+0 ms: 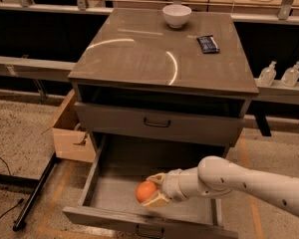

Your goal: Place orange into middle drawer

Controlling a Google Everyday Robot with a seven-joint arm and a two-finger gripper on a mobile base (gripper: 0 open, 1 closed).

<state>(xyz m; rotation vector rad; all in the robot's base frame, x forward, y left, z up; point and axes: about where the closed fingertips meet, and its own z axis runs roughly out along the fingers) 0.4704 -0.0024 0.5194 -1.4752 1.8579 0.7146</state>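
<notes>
The orange is round and bright. My gripper is shut on the orange and holds it inside the open middle drawer, near its front and just above its grey floor. My white arm reaches in from the right. The drawer is the cabinet's lowest one, pulled out wide, with a small dark handle on its front. Whether the orange touches the drawer floor I cannot tell.
The grey cabinet bears a white bowl and a dark snack packet. A closed drawer with a black handle sits one level higher. A cardboard box stands at the left. Two bottles stand at the right.
</notes>
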